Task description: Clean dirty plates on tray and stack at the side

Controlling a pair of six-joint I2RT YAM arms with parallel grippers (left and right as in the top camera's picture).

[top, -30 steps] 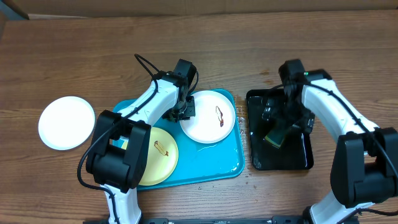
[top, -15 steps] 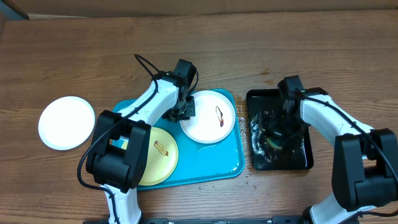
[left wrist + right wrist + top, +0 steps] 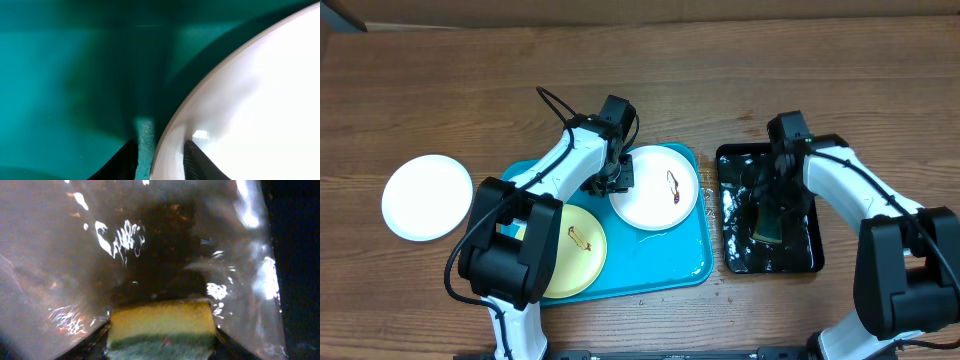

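Observation:
On the turquoise tray (image 3: 660, 255) lies a white plate (image 3: 655, 190) with a dark smear, and beside it a pale yellow plate (image 3: 570, 250) with a brown smear. A third white plate (image 3: 427, 197) rests on the table to the left. My left gripper (image 3: 617, 175) straddles the white plate's (image 3: 260, 100) left rim. It stands open (image 3: 160, 162), with a strip of tray (image 3: 60, 75) showing between one finger and the rim. My right gripper (image 3: 772, 205) is shut on a yellow-green sponge (image 3: 160, 322) low in the black tray (image 3: 805, 255).
The glossy black tray (image 3: 65, 245) holds water and sits just right of the turquoise tray. Bare wooden table surrounds both trays. A cable loops from the left arm above the tray's far edge.
My right gripper lowered into the black tray and closed on the sponge, which now lies flatter in the water. The left jaws have widened a little at the plate's rim; the left arm stayed put.

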